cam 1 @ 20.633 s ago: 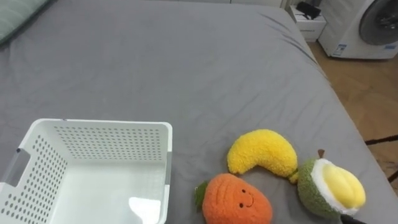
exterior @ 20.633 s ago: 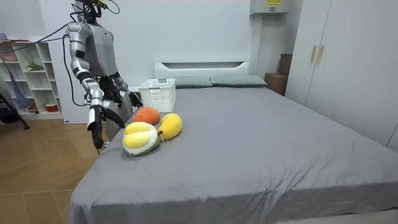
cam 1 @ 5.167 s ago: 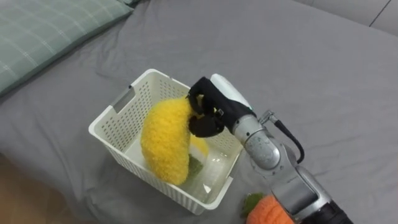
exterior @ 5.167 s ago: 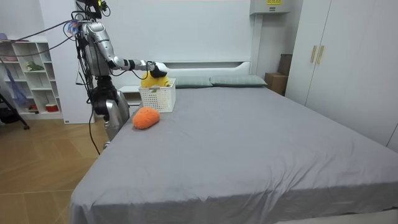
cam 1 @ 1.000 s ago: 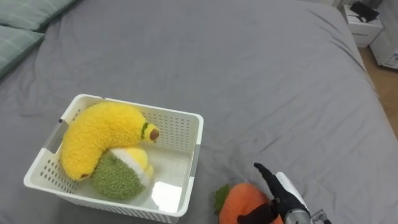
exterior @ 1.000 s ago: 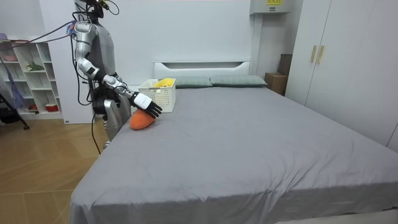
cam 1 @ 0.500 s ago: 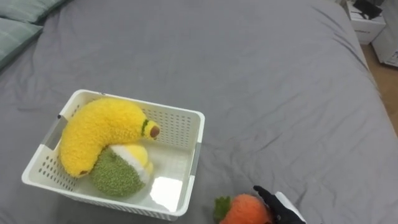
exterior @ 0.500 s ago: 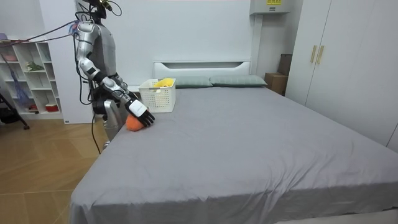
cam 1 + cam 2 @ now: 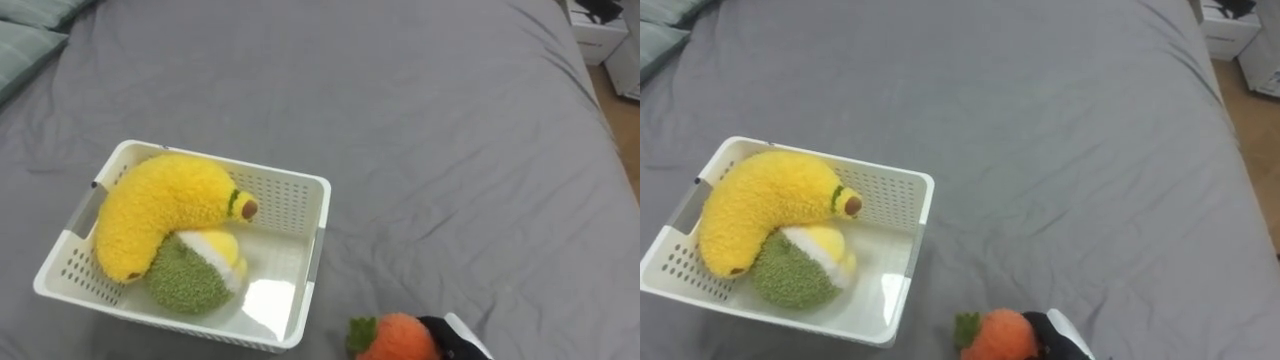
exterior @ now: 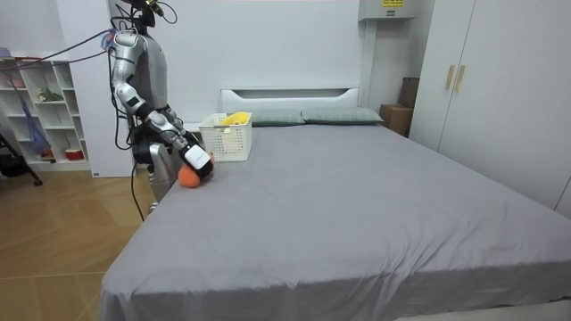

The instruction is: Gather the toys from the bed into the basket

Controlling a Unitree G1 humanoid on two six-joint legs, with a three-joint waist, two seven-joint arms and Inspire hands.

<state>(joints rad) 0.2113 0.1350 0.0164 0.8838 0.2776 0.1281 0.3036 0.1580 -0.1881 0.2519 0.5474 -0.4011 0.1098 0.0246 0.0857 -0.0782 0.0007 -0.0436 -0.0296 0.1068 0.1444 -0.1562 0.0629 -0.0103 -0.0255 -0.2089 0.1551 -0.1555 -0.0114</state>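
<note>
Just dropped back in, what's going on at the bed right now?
The robot stands at the side of the grey bed with its right robot hand against the orange carrot toy near the bed's edge. I cannot tell whether it has a grip. The yellow banana toy and the green plush fruit already lie in the white basket, beside the carrot.

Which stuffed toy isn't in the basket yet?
The orange carrot plush, on the bed by the right hand; the banana plush and durian plush lie in the white basket.
</note>
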